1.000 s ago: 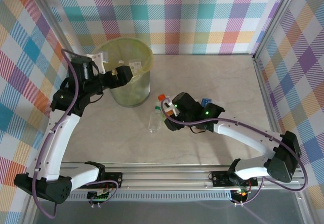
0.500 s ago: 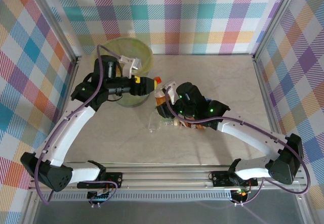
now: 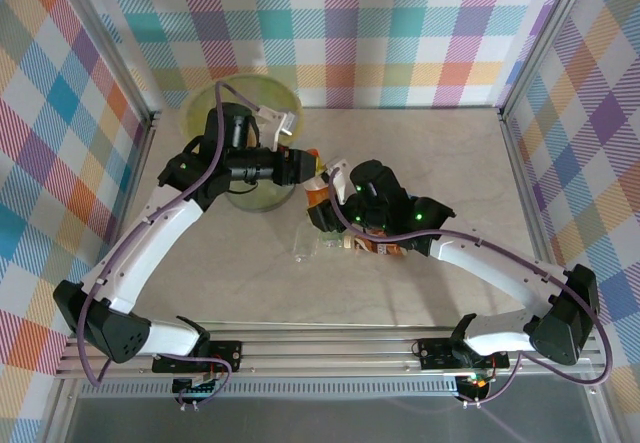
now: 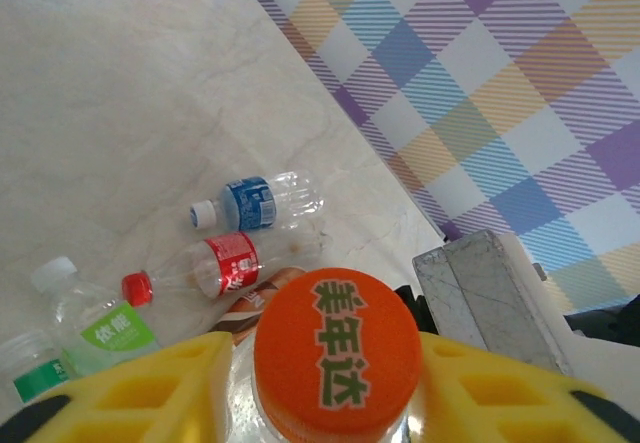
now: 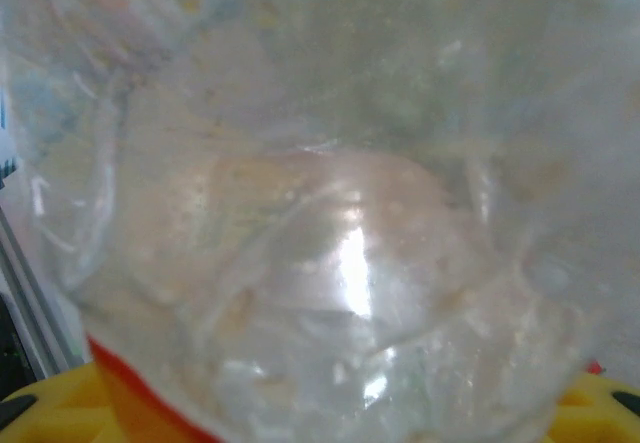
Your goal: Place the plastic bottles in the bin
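Observation:
An orange-capped plastic bottle (image 3: 318, 191) with an orange label hangs between both arms, just right of the bin (image 3: 205, 98). My right gripper (image 3: 325, 206) is shut on its clear body (image 5: 330, 213), which blocks most of the right wrist view. My left gripper (image 3: 307, 168) reaches across the bin's front and is shut on the bottle's neck, its yellow fingers (image 4: 150, 383) flanking the orange cap (image 4: 337, 348). Below it, more plastic bottles lie on the table: a blue-labelled one (image 4: 255, 203), a red-labelled one (image 4: 215, 265) and a green-labelled one (image 4: 100, 328).
A clear bottle (image 3: 305, 243) lies on the table left of the right arm. Other bottles (image 3: 372, 247) are partly hidden under the right forearm. Checkered walls (image 3: 560, 153) enclose the table on three sides, and a metal rail (image 3: 330, 348) runs along the near edge.
My left arm swung right from over the bin and its jaws closed on the orange cap's neck. The right gripper raised the bottle up and left, then held still.

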Action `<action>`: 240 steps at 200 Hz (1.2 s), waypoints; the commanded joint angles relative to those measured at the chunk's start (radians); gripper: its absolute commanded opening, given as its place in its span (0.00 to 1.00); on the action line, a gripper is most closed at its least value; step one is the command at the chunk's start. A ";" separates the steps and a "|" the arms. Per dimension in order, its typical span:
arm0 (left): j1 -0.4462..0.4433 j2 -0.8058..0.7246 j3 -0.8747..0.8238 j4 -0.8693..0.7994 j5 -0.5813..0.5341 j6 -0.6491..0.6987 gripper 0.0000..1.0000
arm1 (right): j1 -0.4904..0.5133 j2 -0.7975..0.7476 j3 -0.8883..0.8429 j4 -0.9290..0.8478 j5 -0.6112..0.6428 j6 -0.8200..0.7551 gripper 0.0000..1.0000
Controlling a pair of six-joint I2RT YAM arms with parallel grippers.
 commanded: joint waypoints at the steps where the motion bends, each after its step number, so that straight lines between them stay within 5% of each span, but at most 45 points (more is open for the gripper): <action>1: -0.015 0.009 0.023 0.057 -0.006 -0.021 0.33 | 0.010 0.001 0.032 0.048 -0.032 -0.011 0.57; 47: -0.015 -0.025 -0.003 0.096 -0.089 -0.047 0.10 | 0.010 -0.006 0.026 0.039 -0.011 -0.005 0.67; 97: -0.013 -0.074 -0.008 0.098 -0.243 -0.044 0.03 | 0.010 -0.033 0.014 0.021 0.024 0.006 1.00; 174: 0.066 -0.021 0.263 -0.072 -0.573 0.100 0.02 | 0.008 -0.114 -0.021 -0.005 0.099 0.044 1.00; 240: 0.190 0.205 0.594 -0.212 -0.777 0.243 0.02 | 0.008 -0.087 -0.007 -0.033 0.161 0.094 1.00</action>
